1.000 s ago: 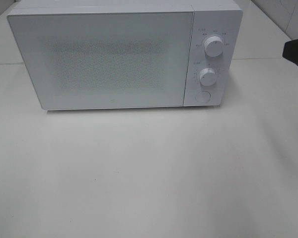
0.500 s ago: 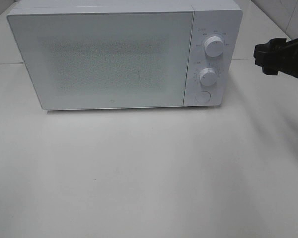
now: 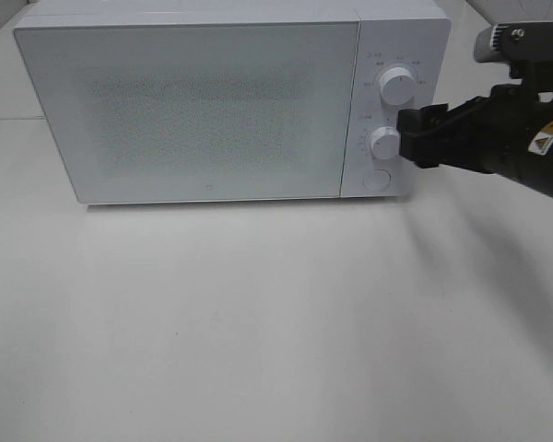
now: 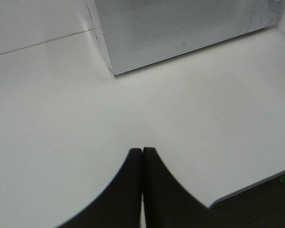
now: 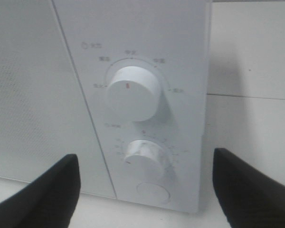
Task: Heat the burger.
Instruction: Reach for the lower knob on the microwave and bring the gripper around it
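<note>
Right wrist view: right gripper (image 3: 413, 138) jaws wide apart, lower dial (image 5: 145, 154) dead ahead between them | left gripper (image 4: 142, 151) pressed together, farther away | burger not visible, microwave (image 3: 212, 110) door closed

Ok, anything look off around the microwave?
Nothing stands out: the microwave sits level on the table, door shut, with no spills or damage. The burger isn't in view.
</note>
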